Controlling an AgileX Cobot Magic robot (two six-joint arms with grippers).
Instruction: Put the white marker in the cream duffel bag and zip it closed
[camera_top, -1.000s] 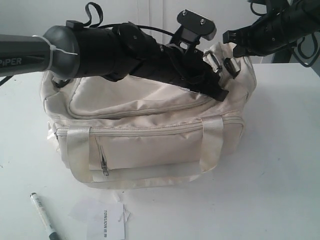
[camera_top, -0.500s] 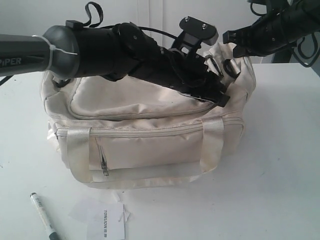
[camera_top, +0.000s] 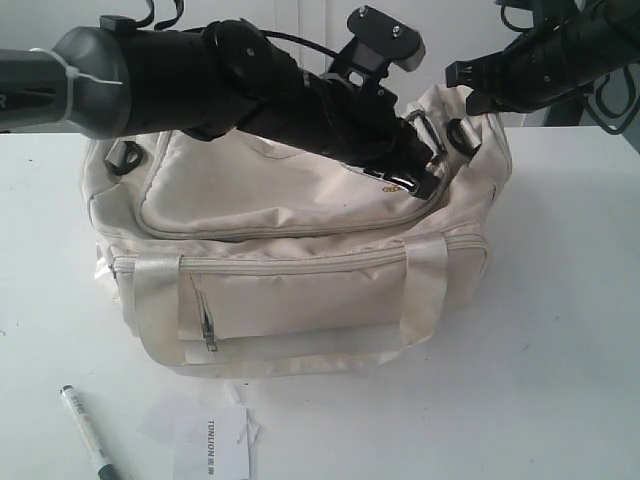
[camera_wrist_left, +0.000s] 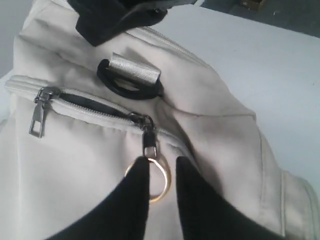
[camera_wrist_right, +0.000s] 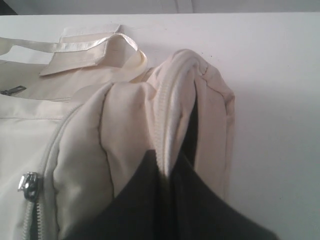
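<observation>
The left gripper (camera_wrist_left: 162, 161) is at the gold ring (camera_wrist_left: 167, 177) hanging from a zipper slider (camera_wrist_left: 149, 142) on top of the cream duffel bag (camera_top: 300, 290). Beyond its fingertips, the zipper gapes dark as far as a second slider (camera_wrist_left: 39, 112). The right gripper (camera_wrist_right: 167, 160) is clenched on a fold of the bag's end seam, close to the left one. The white marker (camera_top: 86, 432) lies well apart from both, on the table (camera_top: 560, 330) before the bag, near a paper tag (camera_top: 212, 447).
</observation>
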